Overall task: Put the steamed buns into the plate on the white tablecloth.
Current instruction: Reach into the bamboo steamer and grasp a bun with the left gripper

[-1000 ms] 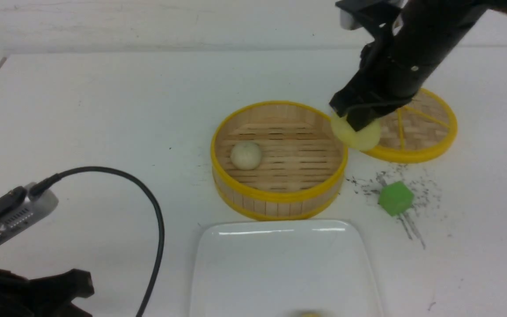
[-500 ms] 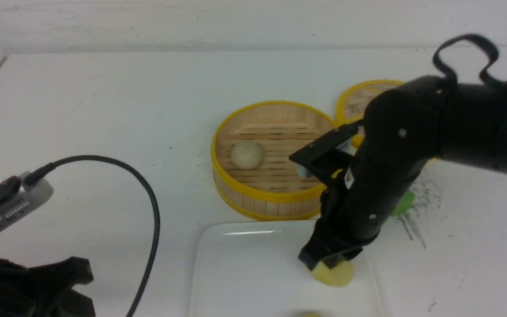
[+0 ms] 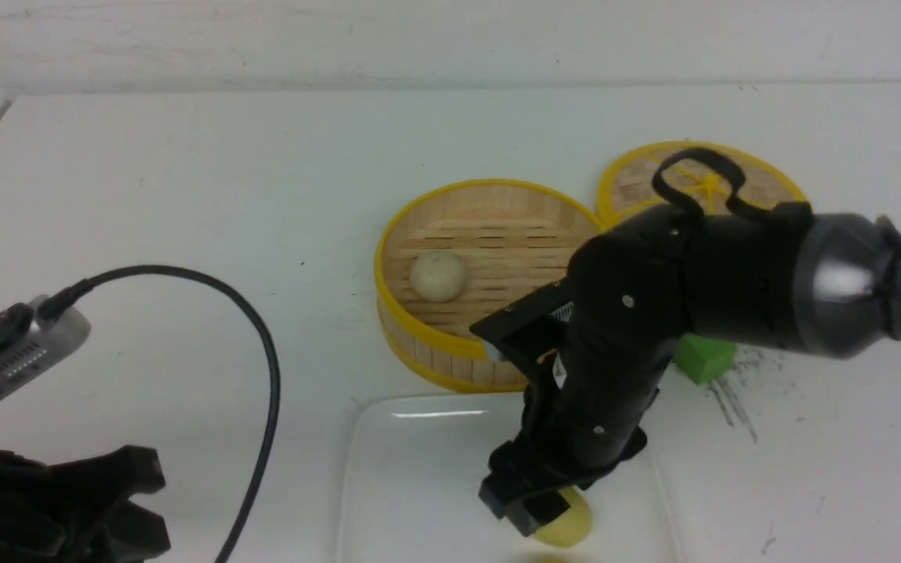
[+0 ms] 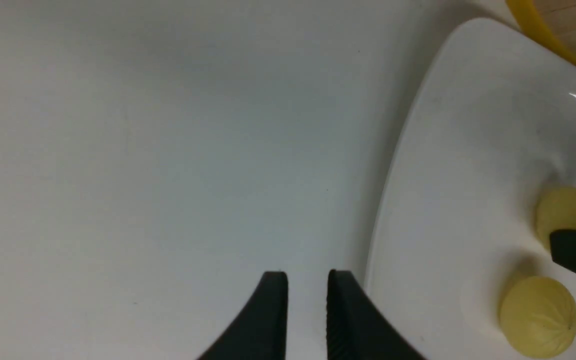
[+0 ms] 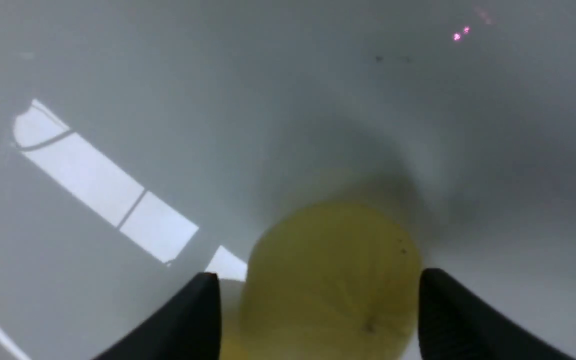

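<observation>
One pale yellow bun [image 3: 564, 525] had just been released onto the plate [image 3: 419, 485] at the steamer's [image 3: 419, 352] six o'clock, right gripper [image 3: 533, 516] now spread wide, leaving the cream bun [image 3: 437, 275] inside still to move.

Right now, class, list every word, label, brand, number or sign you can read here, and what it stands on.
No legible text anywhere.
The small white sticker on the right arm: too blurred to read.
The dark scribbles on the white tablecloth beside the green cube: marks, not letters.
The plate and steamer basket: no print.
</observation>
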Robot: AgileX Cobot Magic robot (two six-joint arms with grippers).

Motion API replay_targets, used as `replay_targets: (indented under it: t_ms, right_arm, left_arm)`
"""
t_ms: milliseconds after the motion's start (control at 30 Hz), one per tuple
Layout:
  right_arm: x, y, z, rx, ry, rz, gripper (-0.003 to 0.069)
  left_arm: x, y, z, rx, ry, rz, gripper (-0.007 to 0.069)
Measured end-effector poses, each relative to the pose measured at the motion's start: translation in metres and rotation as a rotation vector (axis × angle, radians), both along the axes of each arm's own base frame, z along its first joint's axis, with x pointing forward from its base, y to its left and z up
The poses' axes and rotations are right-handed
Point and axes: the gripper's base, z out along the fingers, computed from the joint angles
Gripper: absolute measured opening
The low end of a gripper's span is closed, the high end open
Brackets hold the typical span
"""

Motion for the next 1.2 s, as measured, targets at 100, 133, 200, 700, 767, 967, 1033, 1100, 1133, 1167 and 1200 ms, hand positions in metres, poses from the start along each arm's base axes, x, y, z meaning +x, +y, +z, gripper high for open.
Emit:
replay_targets:
  t_ms: [100,133,200,700,767,967,1033,1100,1133,1167,1200]
  right_arm:
    - [-0.003,-0.005,0.035,-0.011,-0.034,0.035,0.0549]
    - [-0.004,-0.010,0.053,-0.026,-0.066,0.052,0.0542]
    - [-0.009,-0.021,0.074,-0.064,-0.110,0.073,0.0512]
    - [-0.085,-0.168,0.147,-0.061,-0.346,-0.226,-0.0015]
    - [-0.099,-0.179,0.141,-0.035,-0.373,-0.260,-0.0015]
    - [-0.134,-0.199,0.110,0.041,-0.471,-0.277,-0.0015]
    - [-0.140,-0.202,0.098,0.063,-0.498,-0.275,-0.0015]
    - [-0.143,-0.204,0.088,0.084,-0.524,-0.273,-0.0014]
    - [-0.143,-0.204,0.087,0.086,-0.527,-0.273,-0.0014]
    - [-0.144,-0.204,0.082,0.098,-0.542,-0.272,-0.0013]
    - [-0.144,-0.204,0.080,0.100,-0.544,-0.272,-0.0013]
  left_arm:
    - [0.001,-0.001,0.001,-0.016,-0.013,0.011,0.0161]
    - [0.002,-0.002,0.002,-0.033,-0.020,0.018,0.0164]
    - [0.003,-0.003,0.004,-0.050,-0.030,0.024,0.0171]
    - [0.073,-0.014,0.083,-0.016,-0.078,-0.190,0.0245]
    - [0.090,-0.024,0.085,-0.028,-0.070,-0.233,0.0253]
    - [0.143,-0.094,0.071,-0.022,-0.003,-0.423,0.0277]
    - [0.162,-0.117,0.065,0.002,0.013,-0.453,0.0293]
    - [0.183,-0.141,0.060,0.044,0.010,-0.476,0.0314]
    - [0.185,-0.143,0.059,0.049,0.009,-0.477,0.0316]
    - [0.200,-0.159,0.055,0.086,-0.003,-0.490,0.0333]
    - [0.210,-0.169,0.052,0.114,-0.012,-0.497,0.0347]
